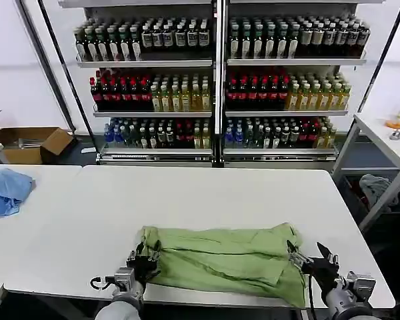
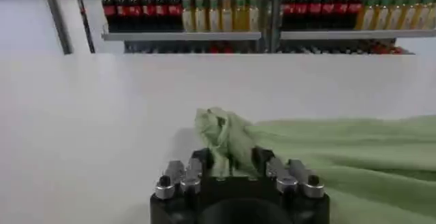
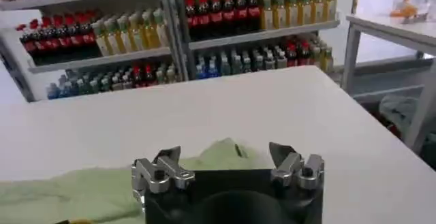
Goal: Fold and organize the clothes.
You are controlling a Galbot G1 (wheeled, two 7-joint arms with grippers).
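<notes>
The light green shirt [image 1: 220, 257] lies folded into a wide band near the front edge of the white table [image 1: 207, 193]. No print shows on it. My left gripper [image 1: 144, 257] is at the shirt's left end, shut on a bunched-up fold of the shirt [image 2: 221, 130] that sits between its dark fingers [image 2: 204, 158]. My right gripper [image 1: 310, 257] stands open at the shirt's right end. In the right wrist view its fingertips [image 3: 169, 156] are spread wide, and a corner of the shirt [image 3: 218, 154] lies on the table just ahead of the gap, apart from them.
A light blue cloth [image 1: 7, 190] lies on the neighbouring table at the left. Shelves of bottles [image 1: 220, 87] stand behind the table. There is a cardboard box [image 1: 37, 143] on the floor far left, and a second table [image 1: 387, 143] with a grey-green garment [image 1: 377, 187] under it at the right.
</notes>
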